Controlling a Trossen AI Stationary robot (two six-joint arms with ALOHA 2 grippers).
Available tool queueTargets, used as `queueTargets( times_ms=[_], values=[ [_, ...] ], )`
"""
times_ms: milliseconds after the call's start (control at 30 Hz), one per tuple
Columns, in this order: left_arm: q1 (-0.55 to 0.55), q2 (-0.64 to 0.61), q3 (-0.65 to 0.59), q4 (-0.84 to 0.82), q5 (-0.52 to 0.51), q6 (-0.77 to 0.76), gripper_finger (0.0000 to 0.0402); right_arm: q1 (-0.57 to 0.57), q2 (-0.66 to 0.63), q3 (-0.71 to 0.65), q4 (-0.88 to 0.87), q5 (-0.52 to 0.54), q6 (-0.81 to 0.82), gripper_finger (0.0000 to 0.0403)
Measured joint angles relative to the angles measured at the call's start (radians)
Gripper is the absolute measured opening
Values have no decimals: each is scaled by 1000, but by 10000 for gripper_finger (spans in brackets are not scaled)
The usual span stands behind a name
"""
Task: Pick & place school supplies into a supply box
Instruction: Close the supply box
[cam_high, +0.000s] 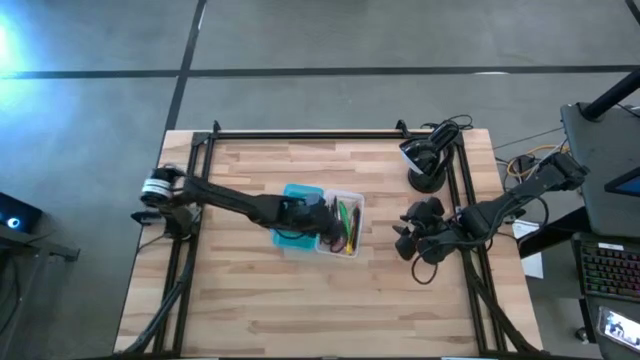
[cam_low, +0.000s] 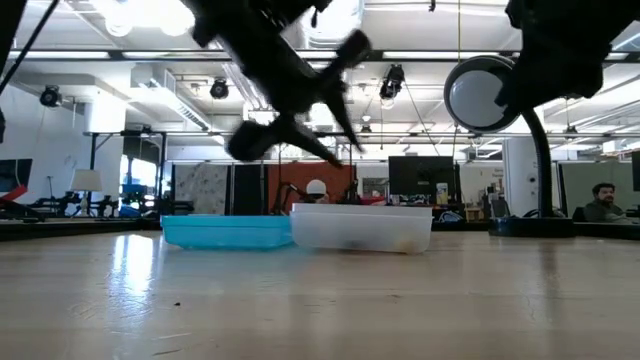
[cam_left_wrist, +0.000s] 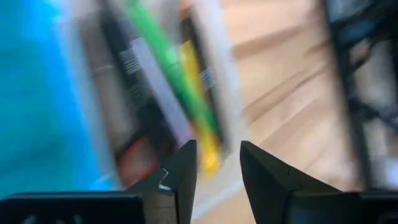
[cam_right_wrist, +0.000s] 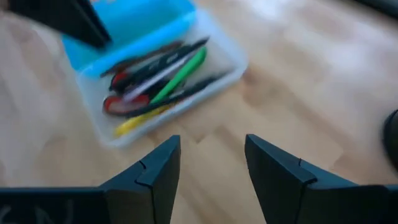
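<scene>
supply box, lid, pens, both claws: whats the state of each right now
supply box: open, uncovered, flat on the table
teal lid: off, lying flat against the box's side
pens and pencils: lying inside the box, with the red-handled scissors
left claw: open, empty, above the box
right claw: open, empty, off to the box's side

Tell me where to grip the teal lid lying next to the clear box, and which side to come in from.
Grip the teal lid by its long outer edge, the one facing away from the supply box, and come from above. It lies flat on the table right against the box, so that inner edge is probably blocked. The left gripper hangs open over the box and is nearest; the right gripper waits off to the side.
</scene>
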Motion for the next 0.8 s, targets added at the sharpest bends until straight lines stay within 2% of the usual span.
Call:
queueTargets(
  times_ms=[67, 133, 233, 300, 433, 567, 733, 800],
  values=[
    [-25, -48, 26, -166, -56, 4, 105, 1, 0, -4, 2, -49, 22, 171],
    [-57, -110, 30, -383, -171, -44, 103, 0, 5, -11, 7, -80, 63, 171],
    [-79, -206, 15, -609, -286, -216, 103, -9, 23, -29, 50, -105, 131, 171],
    [-78, -267, -30, -684, -323, -303, 103, -27, 43, -50, 132, -123, 161, 171],
    [-62, -386, -166, -654, -354, -386, 103, -76, 117, -93, 374, -201, 130, 171],
    [-20, -475, -346, -568, -340, -460, 103, -119, 193, -80, 432, -226, 120, 163],
    [29, -547, -619, -259, -216, -522, 103, -170, 266, -70, 437, -327, 117, 103],
    [32, -562, -705, -163, -203, -538, 103, -173, 288, -69, 456, -342, 114, 70]
  ],
)
